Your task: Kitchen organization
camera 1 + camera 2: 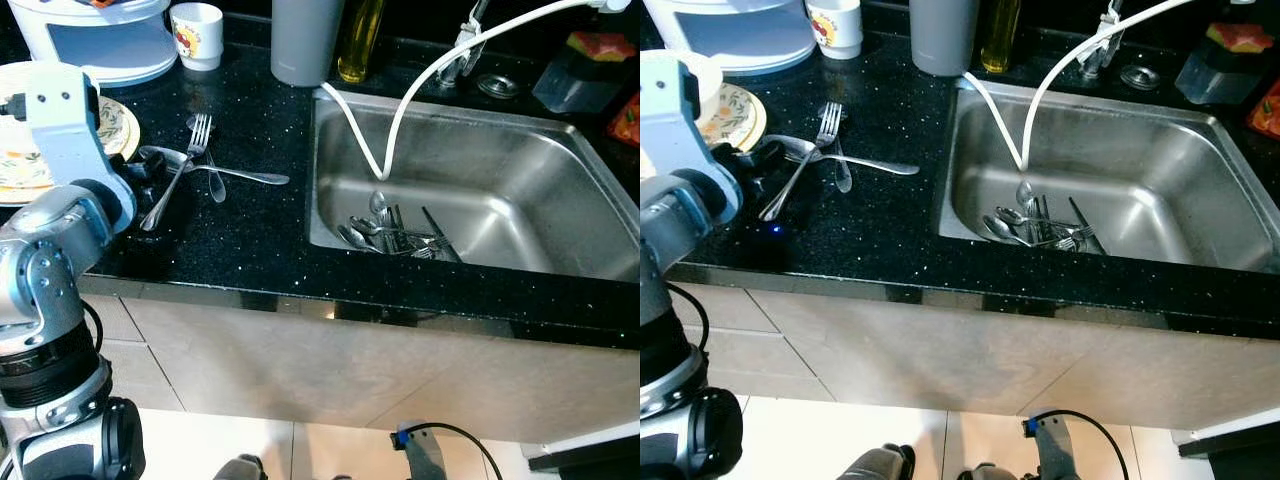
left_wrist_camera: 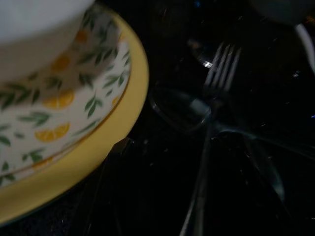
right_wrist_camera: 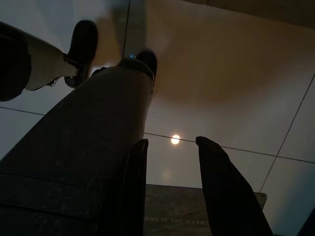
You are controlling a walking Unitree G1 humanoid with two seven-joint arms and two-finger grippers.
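My left fingers were too dark against the black counter for me to tell whether they stood spread or pressed together; my left gripper sat low over the countertop, at the near end of the fork's handle. The fork lay with its tines pointing far, crossing a spoon whose handle ran right toward the sink; a second spoon lay under them. Just left of the cutlery stood a yellow-rimmed plate with a lemon-patterned dish stacked on it. Farther back were a white appliance, a cup, a grey canister and a bottle of oil. To the right, the steel sink held a heap of cutlery near its left wall, with a white hose dipping into it.

My right gripper hung idle by my side, fingers spread, over the tiled floor and my own leg.
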